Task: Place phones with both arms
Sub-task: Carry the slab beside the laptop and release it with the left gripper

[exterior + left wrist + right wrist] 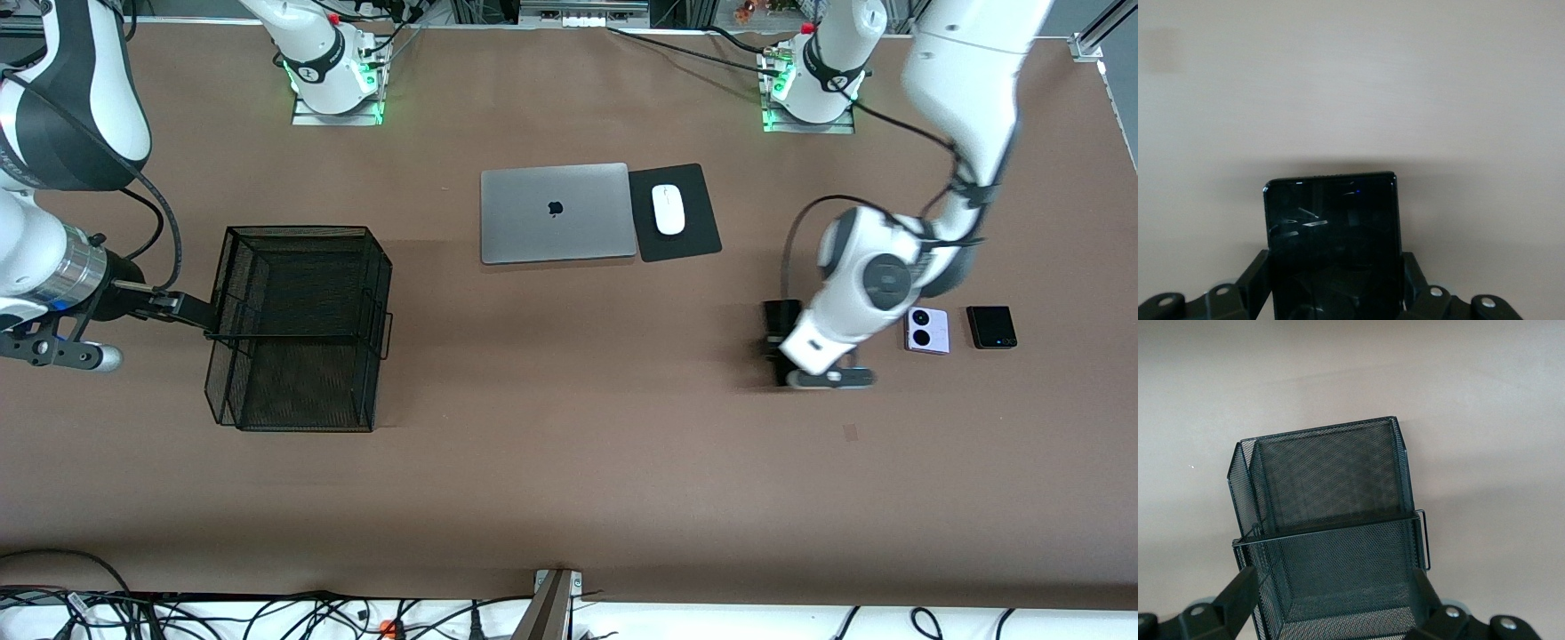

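Because the left gripper [1336, 267] has its jaws clamped on the side edges of the long slim black phone [1331, 233], that phone juts out past the fingers with its glass face to the wrist camera. I judge this hold was chosen so the slab can be carried flat and let go cleanly. The phone is a glossy black rectangle with rounded corners, its dark screen catching a few pale reflections. It hangs low over the table [569, 480]. Whether it touches the surface I cannot tell.

Reading the front view as a clock with twelve toward the robots' bases, the held phone sits at about four o'clock from the silver laptop [556, 213]. At three o'clock from it lies the lilac phone [927, 330], a square with two black circles. At three o'clock from that, just beside it but apart, lies the small black square phone [991, 326]. Both are flat on the table and untouched.

At nine o'clock from the laptop stands the black mesh basket [298, 240], probably where the phones go. The right gripper [191, 311] is at the basket's nine o'clock rim with its jaws wide apart, likely to steady it. I cannot tell if they touch the mesh.

A white mouse [668, 209] rests on a black pad [689, 240] at the laptop's three o'clock edge.
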